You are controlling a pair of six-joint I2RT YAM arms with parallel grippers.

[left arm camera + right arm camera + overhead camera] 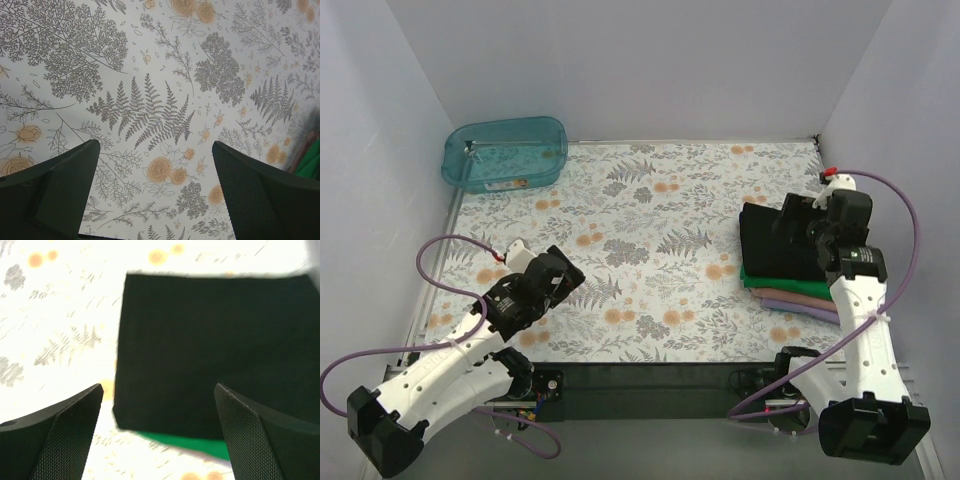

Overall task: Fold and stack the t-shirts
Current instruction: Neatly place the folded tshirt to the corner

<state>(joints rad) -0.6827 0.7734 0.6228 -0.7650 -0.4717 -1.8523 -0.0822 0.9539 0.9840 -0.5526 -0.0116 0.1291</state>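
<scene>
Folded t-shirts lie stacked at the right of the table: black on top (pixel 772 248), then green (pixel 788 282), tan-pink (pixel 798 295) and lavender (pixel 812 309) at the bottom. My right gripper (pixel 798 224) hovers open and empty above the black shirt's right part. In the right wrist view the gripper (pixel 159 387) frames the black shirt (pixel 210 340), with a green edge (pixel 190 442) showing under it. My left gripper (pixel 560 272) is open and empty over bare floral cloth at the left. In its wrist view the gripper (pixel 155 145) holds nothing, and a green shirt edge (pixel 312 162) shows at far right.
A teal plastic tub (pixel 505 152) stands at the back left corner. The floral table cover (pixel 660 210) spreads between the arms. White walls close in the back and both sides. Purple cables loop beside each arm.
</scene>
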